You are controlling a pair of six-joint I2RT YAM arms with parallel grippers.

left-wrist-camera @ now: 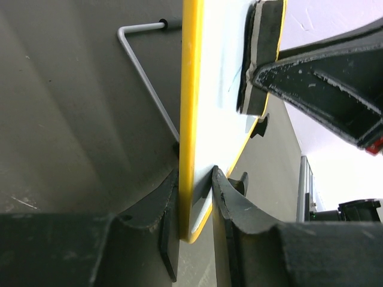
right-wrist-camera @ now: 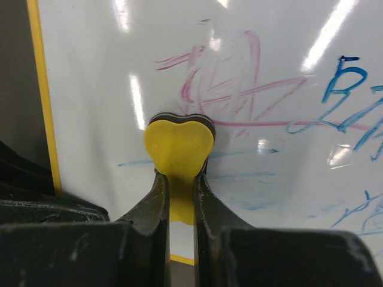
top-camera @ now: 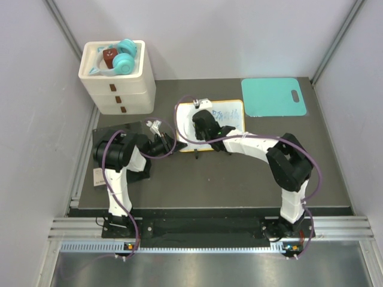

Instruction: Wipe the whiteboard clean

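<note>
- Clamping the whiteboard by its yellow rim, the left gripper is pinching it with one finger on the face and one on the back. A wire stand is showing just beyond the back finger.
- The right gripper is squeezing a yellow heart-shaped eraser between its fingers, the pad lying on the board just ahead of the tips.
- Erasing seems to be at an early stage. Faint blue smears are lying beside the fingers, while a pink scribble beyond the eraser and blue writing further right are awaiting wiping.
- Only the left wrist view is showing the board edge-on, with the eraser's dark pad against its face. Only the right wrist view is showing the marks clearly.
</note>
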